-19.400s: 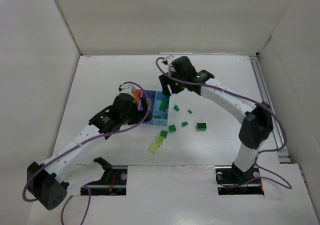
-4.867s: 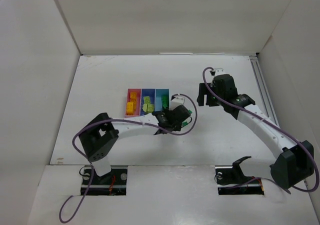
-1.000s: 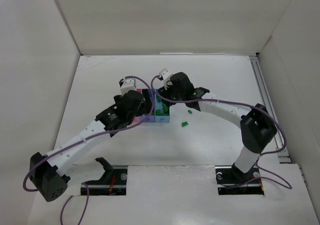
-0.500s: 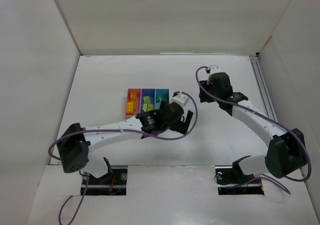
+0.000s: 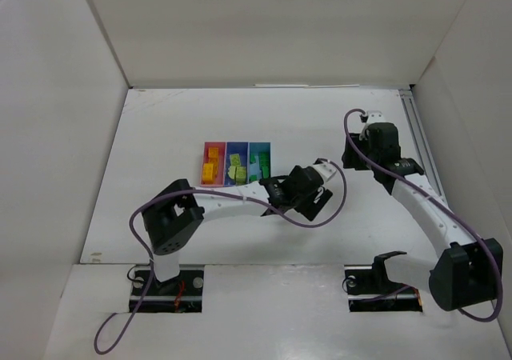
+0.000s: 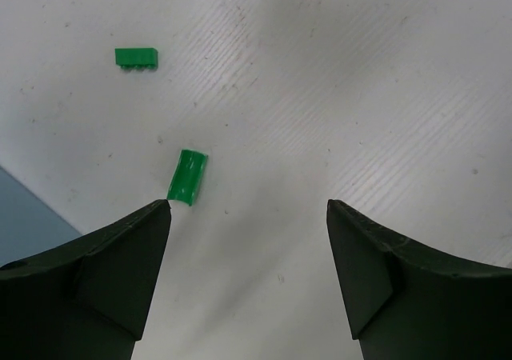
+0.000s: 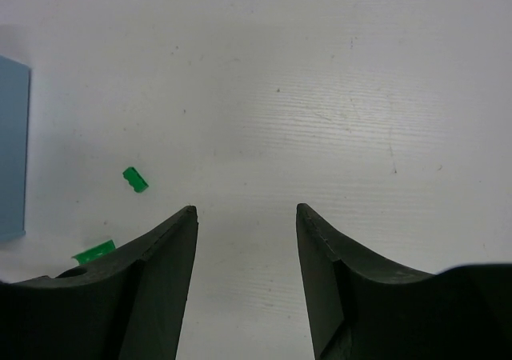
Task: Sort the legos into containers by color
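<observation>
Since green legos [image 6: 187, 178] lay unsorted right of the bins, the left fingers [image 6: 96, 288] hovered wide beside one, seemingly to grasp it; the right fingers [image 7: 120, 296] hung part-open, empty.

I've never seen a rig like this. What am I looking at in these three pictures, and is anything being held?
The machine is two robot arms bolted at the table's near edge, each ending in a two-finger gripper. One picture looks down from above: three joined bins hold sorted bricks. The other two come from cameras on the wrists; the dark shapes at the bottom are each gripper's own fingers. The left gripper is open above the table, with two loose green bricks just ahead. The right gripper is open too. Nothing is held.
</observation>
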`<action>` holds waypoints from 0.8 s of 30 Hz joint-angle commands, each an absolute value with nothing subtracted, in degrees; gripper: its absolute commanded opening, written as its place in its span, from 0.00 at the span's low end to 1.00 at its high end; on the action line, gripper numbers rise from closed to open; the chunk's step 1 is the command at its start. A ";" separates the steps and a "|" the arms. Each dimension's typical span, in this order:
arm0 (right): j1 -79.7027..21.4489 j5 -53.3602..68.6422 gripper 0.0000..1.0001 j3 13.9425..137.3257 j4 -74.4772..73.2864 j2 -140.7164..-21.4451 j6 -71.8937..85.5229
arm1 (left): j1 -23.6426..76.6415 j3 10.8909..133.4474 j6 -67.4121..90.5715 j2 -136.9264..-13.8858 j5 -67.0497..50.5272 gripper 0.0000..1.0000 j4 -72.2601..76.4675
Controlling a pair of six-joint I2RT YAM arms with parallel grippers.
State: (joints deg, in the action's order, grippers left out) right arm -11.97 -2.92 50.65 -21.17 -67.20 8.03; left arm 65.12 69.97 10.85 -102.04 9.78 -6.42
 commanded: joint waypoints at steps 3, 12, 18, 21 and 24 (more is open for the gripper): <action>-10.11 -0.88 0.58 50.54 -21.45 -66.01 6.77 | 63.20 72.78 8.43 -104.94 7.48 0.75 -5.10; -8.35 0.18 0.58 50.54 -22.06 -66.53 6.15 | 60.91 72.08 8.96 -108.37 4.49 0.73 -1.67; -8.35 0.70 0.58 50.54 -22.59 -67.15 6.15 | 60.91 72.07 9.76 -110.92 5.19 0.59 -2.99; -7.82 0.70 0.58 50.54 -22.06 -67.67 6.15 | 60.91 70.85 10.28 -110.92 4.57 0.51 -2.37; -7.82 0.70 0.58 50.54 -22.06 -67.68 6.15 | 60.91 70.84 10.90 -110.22 4.57 0.39 -2.99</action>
State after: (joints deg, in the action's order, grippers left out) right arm -8.29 0.05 50.59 -22.74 -67.55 6.83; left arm 60.75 70.96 9.96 -111.59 5.15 -2.63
